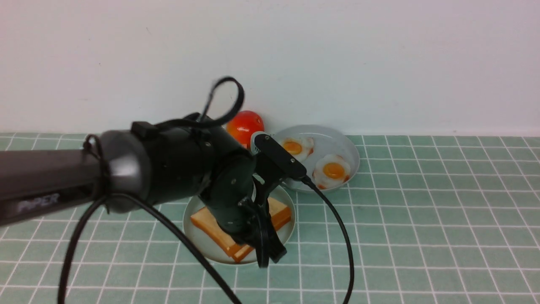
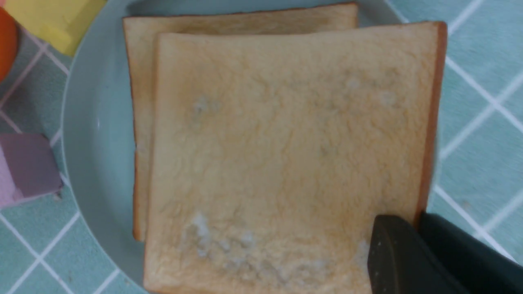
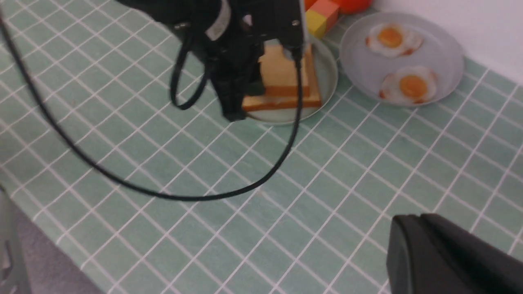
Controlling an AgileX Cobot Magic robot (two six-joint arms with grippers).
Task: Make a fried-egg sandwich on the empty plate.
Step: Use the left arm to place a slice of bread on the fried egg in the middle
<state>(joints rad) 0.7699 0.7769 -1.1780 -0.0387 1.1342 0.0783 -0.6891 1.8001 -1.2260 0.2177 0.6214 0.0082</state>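
Note:
Two toast slices lie stacked and offset on a pale blue plate (image 1: 201,244). The top slice (image 2: 286,155) covers most of the lower slice (image 2: 141,106). My left gripper (image 2: 416,222) is shut on the top slice's crust edge, one finger on its face and one outside the crust. In the front view the left gripper (image 1: 270,253) hangs over the plate's near edge. Two fried eggs (image 1: 334,170) lie on a grey plate (image 1: 333,141) behind. My right gripper (image 3: 412,222) is shut and empty above the tiles. The mint-green empty plate is out of view.
A red tomato (image 1: 245,126) sits by the back wall. A yellow block (image 2: 53,20) and a purple block (image 2: 24,167) lie beside the toast plate. The left arm's black cable (image 1: 337,228) loops over the tiles. The table's front edge shows in the right wrist view (image 3: 41,245).

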